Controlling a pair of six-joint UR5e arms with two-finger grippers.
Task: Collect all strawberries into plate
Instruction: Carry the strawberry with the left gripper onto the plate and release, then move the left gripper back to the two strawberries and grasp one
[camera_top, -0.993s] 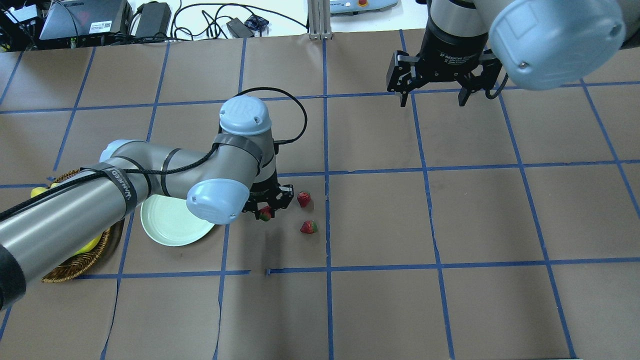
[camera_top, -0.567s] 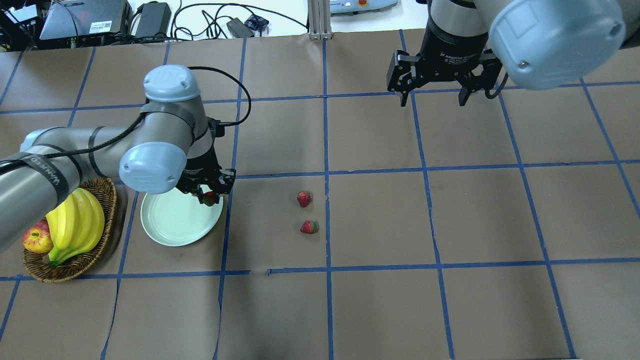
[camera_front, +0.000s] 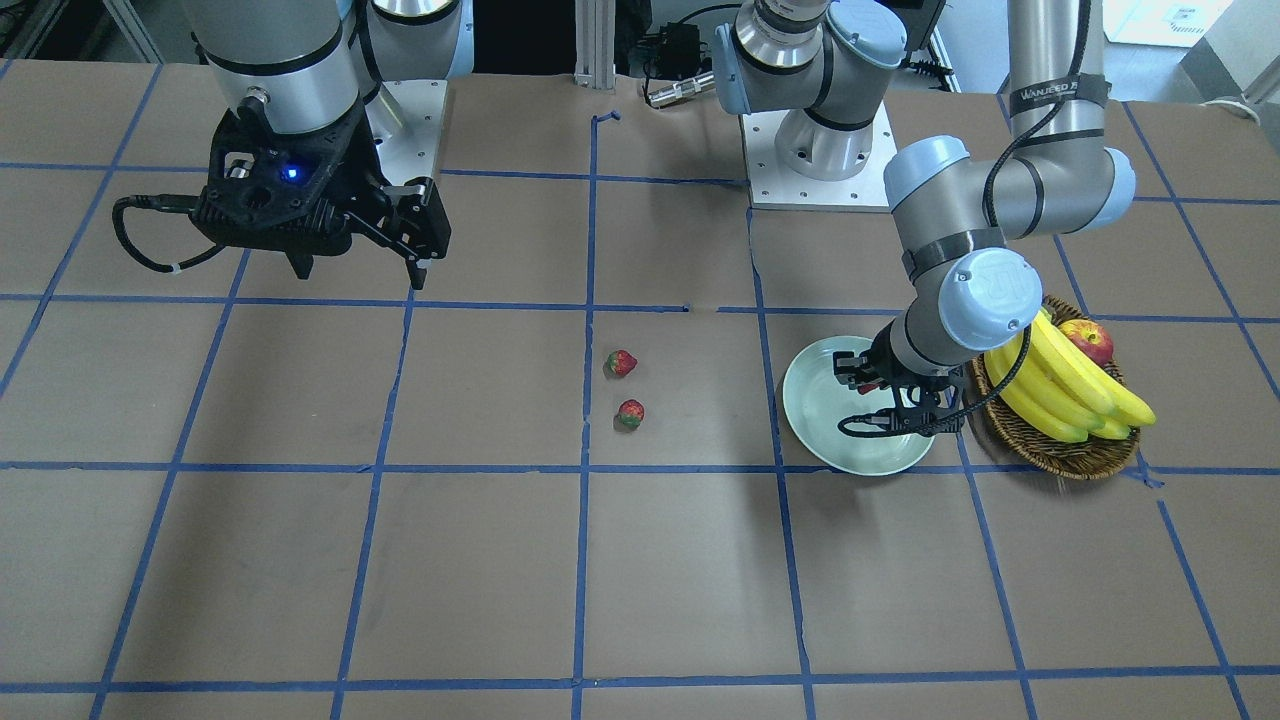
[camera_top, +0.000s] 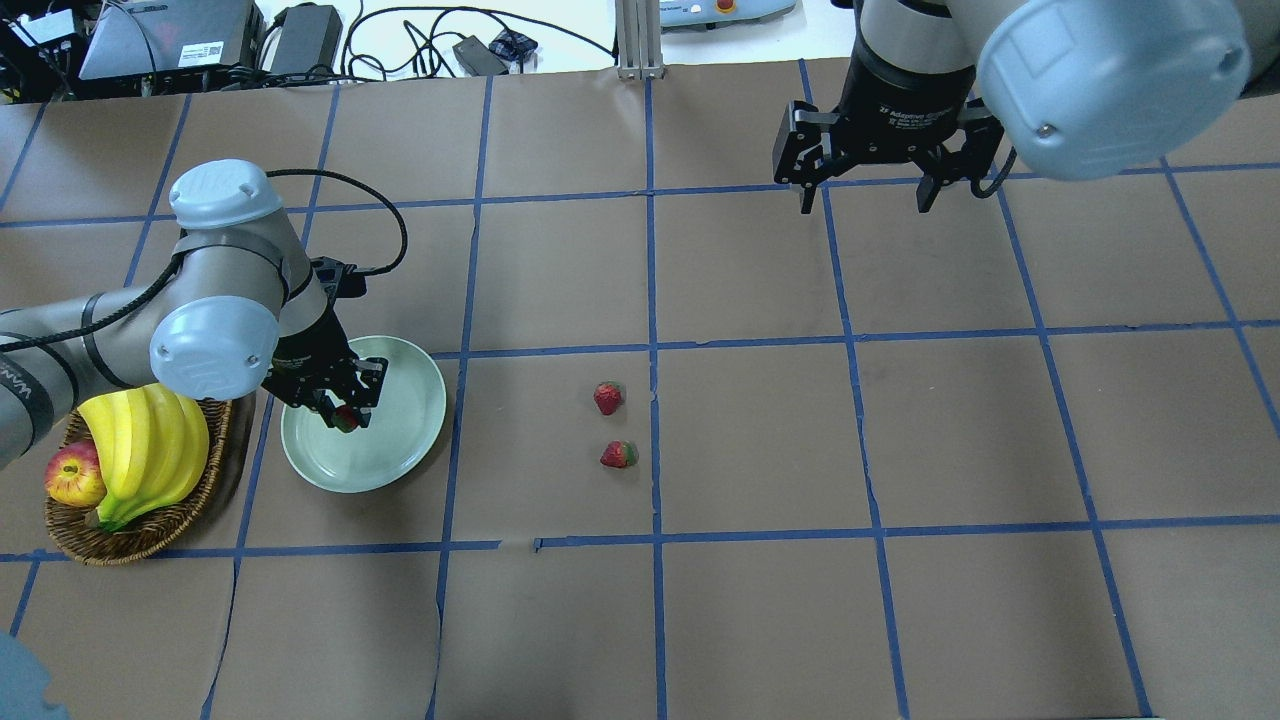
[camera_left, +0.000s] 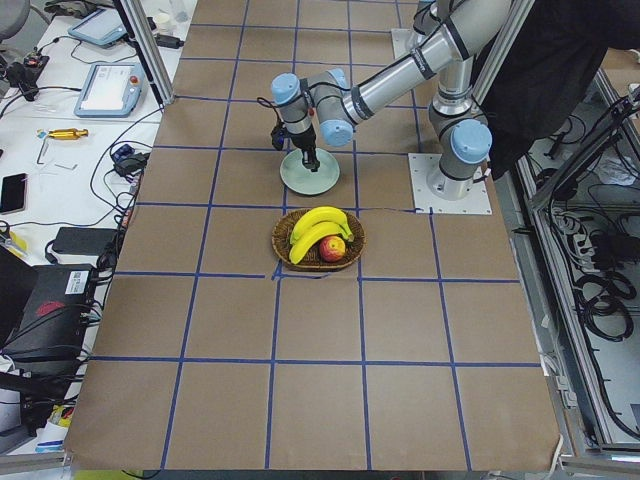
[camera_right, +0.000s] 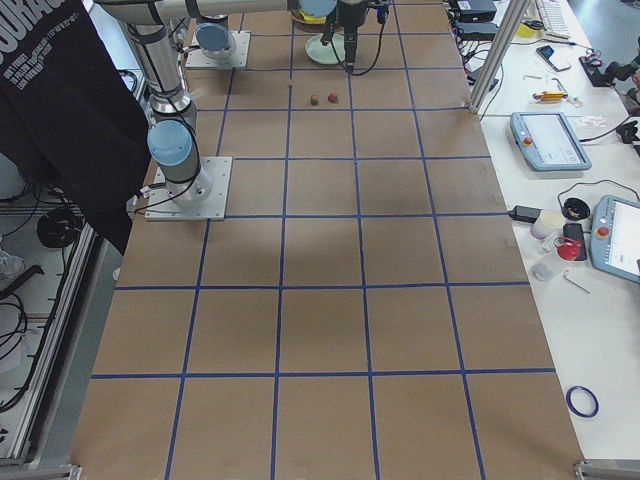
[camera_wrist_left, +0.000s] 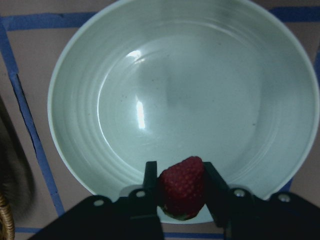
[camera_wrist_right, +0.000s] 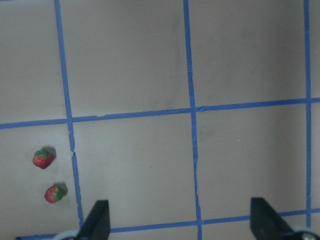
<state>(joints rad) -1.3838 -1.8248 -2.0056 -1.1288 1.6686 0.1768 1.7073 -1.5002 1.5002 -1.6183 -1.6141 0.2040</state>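
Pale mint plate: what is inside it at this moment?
The visible basin of the round pale mint glossy plate is bare. The left claw holds a small red strawberry above it. The patch beneath them is covered.

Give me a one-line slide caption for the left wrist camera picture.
Left hand holds a small red strawberry over the round glossy pale mint-white plate, near its rim.

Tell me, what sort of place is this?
Probably a robotics lab: two robot arms bolted to a table with a blue tape grid, the left gripper holding a strawberry over a plate, and a bench with control tablets and cables.
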